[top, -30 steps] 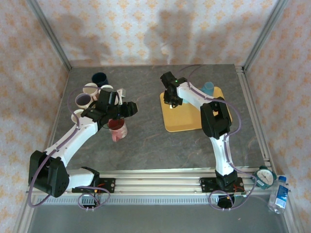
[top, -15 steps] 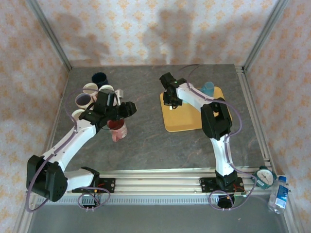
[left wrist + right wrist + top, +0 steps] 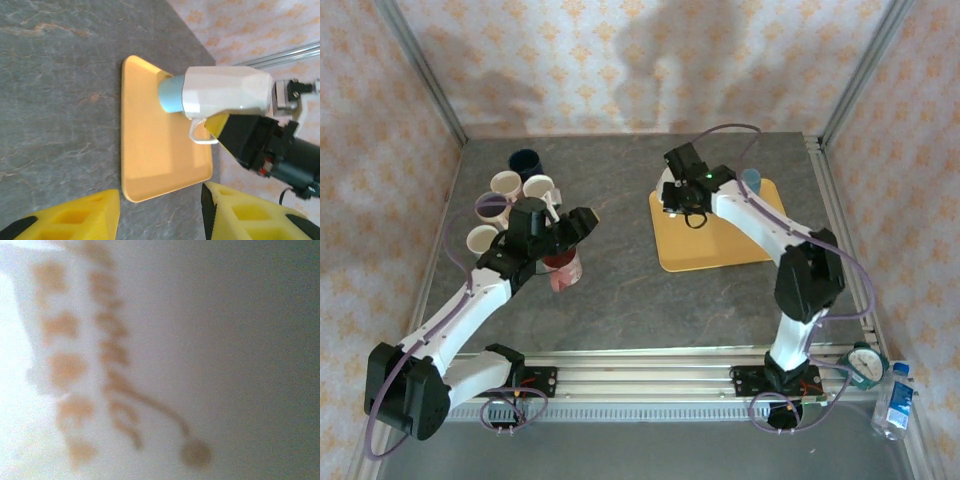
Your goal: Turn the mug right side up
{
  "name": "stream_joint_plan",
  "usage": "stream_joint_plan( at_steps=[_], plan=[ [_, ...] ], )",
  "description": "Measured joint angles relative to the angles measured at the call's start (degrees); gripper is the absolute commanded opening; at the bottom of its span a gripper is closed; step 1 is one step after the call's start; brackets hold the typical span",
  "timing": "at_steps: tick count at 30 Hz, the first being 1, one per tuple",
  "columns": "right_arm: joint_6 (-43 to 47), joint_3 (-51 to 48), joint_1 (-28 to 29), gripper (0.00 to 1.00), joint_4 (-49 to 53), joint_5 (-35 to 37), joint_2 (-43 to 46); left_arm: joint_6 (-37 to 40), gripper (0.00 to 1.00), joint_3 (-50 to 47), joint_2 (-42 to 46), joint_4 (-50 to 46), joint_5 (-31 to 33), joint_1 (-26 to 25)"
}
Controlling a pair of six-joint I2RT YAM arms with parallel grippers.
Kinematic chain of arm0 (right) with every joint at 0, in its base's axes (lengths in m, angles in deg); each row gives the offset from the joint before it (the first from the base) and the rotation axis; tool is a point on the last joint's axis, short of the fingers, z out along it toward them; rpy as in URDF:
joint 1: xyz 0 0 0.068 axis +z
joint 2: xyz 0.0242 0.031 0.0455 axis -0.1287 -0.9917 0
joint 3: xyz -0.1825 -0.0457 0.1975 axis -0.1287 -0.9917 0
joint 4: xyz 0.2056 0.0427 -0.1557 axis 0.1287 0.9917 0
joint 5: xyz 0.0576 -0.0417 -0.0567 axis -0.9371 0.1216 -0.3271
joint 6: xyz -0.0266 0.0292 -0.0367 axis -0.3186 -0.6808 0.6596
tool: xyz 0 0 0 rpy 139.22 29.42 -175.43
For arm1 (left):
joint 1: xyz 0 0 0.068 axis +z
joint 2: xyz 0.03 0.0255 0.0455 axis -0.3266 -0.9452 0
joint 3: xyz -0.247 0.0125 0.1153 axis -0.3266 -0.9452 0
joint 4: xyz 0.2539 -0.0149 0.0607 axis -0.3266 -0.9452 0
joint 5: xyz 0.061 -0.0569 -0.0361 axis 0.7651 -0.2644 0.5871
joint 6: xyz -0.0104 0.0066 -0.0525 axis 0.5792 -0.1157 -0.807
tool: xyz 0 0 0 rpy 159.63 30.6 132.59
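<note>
In the left wrist view a white faceted mug (image 3: pixel 225 90) with a thin handle hangs over the yellow tray (image 3: pixel 150 150). My right gripper (image 3: pixel 685 200) is shut on it, one yellow finger (image 3: pixel 226 129) lying beside the handle. I cannot tell which end of the mug is the rim. The right wrist view is a close white blur with orange marks. My left gripper (image 3: pixel 160 200) is open with nothing between its fingers; from above it (image 3: pixel 580 222) hovers left of the tray (image 3: pixel 705 250).
A light blue mug (image 3: pixel 749 180) stands on the tray's far corner, well to the right of the held mug. Several mugs (image 3: pixel 510 195) cluster at the back left, and a red cup (image 3: pixel 561 268) sits under the left arm. A bottle (image 3: pixel 895 400) lies off the table's right corner.
The right arm's elbow has swung out to the right and its wrist has turned, the gripper staying over the tray's left edge. The left arm has shifted slightly.
</note>
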Motion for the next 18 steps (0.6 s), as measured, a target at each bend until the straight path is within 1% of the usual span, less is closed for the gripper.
stream_joint_plan(
  at_steps=[4,9,14,18],
  plan=[
    [0.0,-4.31,0.0,0.07,-3.74,-3.72,6.32,-5.92,0.48,-2.36,-0.2,7.19,-1.4,0.0],
    [0.0,-7.45,0.0,0.07,-7.43,-8.9,11.26,-12.96,0.47,-5.75,-1.68,17.35,-2.6,-0.07],
    [-0.63,-11.85,0.0,0.04,-14.05,-15.37,16.24,-17.64,0.47,-6.27,-3.02,24.15,-2.75,-0.96],
    [-2.01,-16.65,0.0,0.03,-21.35,-20.13,20.85,-21.38,0.47,-6.62,-3.43,30.36,-2.73,-1.86]
  ],
)
